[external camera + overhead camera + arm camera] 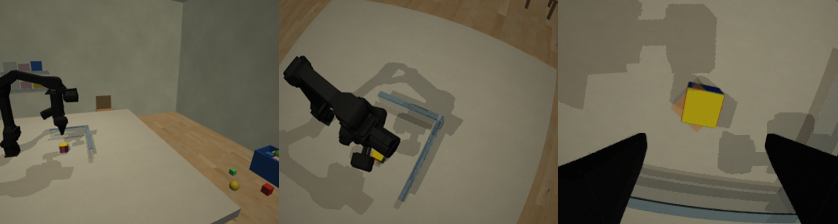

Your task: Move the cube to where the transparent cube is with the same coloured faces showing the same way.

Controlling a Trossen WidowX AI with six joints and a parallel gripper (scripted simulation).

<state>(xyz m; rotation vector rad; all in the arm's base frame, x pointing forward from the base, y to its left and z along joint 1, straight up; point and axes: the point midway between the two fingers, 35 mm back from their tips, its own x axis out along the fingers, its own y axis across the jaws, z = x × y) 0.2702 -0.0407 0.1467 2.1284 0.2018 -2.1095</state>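
The cube (702,106) lies on the table with its yellow face up; a red side shows in the exterior view (64,147). Faint orange edges of the transparent cube (678,108) peek out around it, overlapping it and turned slightly. My gripper (707,140) is open and empty, hovering well above the cube, with a finger at each side of the wrist view. In the exterior view the gripper (62,131) hangs clear above and behind the cube. In the top view the arm partly covers the cube (377,155).
A blue L-shaped strip (426,147) lies on the table just right of and behind the cube. On the floor at the right are a blue bin (266,164), a green cube (233,172), a yellow ball (234,185) and a red cube (267,189).
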